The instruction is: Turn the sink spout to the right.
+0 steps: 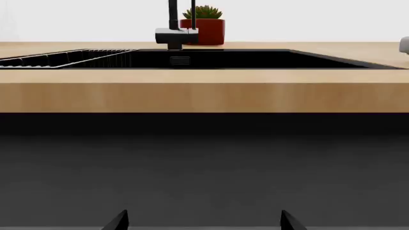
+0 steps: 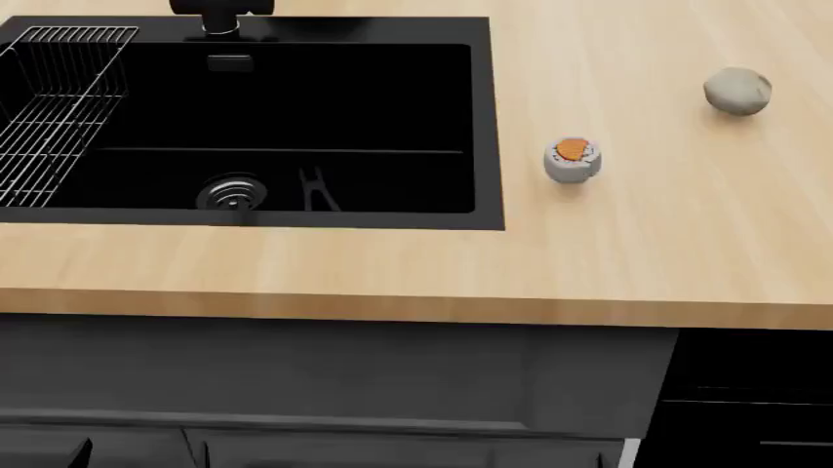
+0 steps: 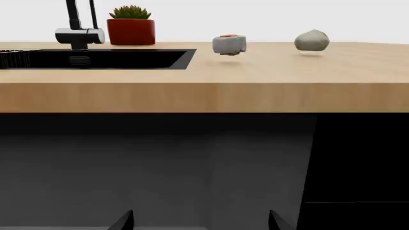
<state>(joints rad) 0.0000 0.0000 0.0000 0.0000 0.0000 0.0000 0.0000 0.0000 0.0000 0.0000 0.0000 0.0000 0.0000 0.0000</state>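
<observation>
The sink spout (image 1: 172, 14) is a black tube rising from a short grey faucet body (image 1: 176, 35) behind the sink (image 1: 255, 58); it runs out of the frame's top. The right wrist view shows the sink spout (image 3: 72, 17) too, beside the sink (image 3: 128, 58). From the head, the sink (image 2: 485, 127) is a black basin with a round steel drain (image 2: 232, 192), and only the faucet body (image 2: 221, 8) shows. My left gripper (image 1: 203, 223) and right gripper (image 3: 200, 223) are both open and empty. They hang low before the dark cabinet front, below the counter and far from the faucet.
A silver wire rack (image 2: 53, 107) fills the sink's left end. A red pot with a succulent (image 1: 208, 28) stands behind the faucet. On the wooden counter (image 2: 390, 278) right of the sink lie a grey-and-orange roll (image 2: 572, 160) and a grey stone (image 2: 738, 91).
</observation>
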